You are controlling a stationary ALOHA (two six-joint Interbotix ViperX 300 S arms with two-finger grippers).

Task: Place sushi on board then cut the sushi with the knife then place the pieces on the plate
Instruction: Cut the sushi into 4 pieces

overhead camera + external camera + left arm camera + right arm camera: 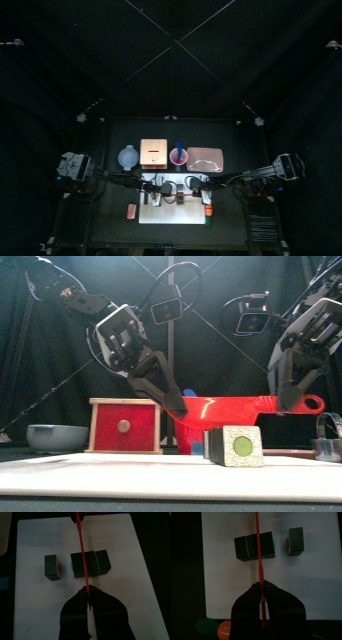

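A red toy knife (pixel 238 408) hangs level above the white cutting board (pixel 120 474), held at both ends. My left gripper (pixel 87 593) is shut on one end and my right gripper (pixel 260 587) on the handle end (pixel 307 406). In both wrist views the knife (pixel 81 552) shows edge-on as a thin red line. It runs across a dark green sushi block (pixel 90 563) lying on the board. One cut piece (pixel 51 566) lies apart from the block, with a gap between them. The front view shows a sushi end face (pixel 238 446), white with a green centre.
Behind the board stand a wooden box with a red drawer front (pixel 124 426), a blue-grey bowl (pixel 56 437), a red cup (pixel 181 153) and the pink tray (pixel 206 158). Small toy foods lie beside the board, green (pixel 201 626) and orange (pixel 224 630).
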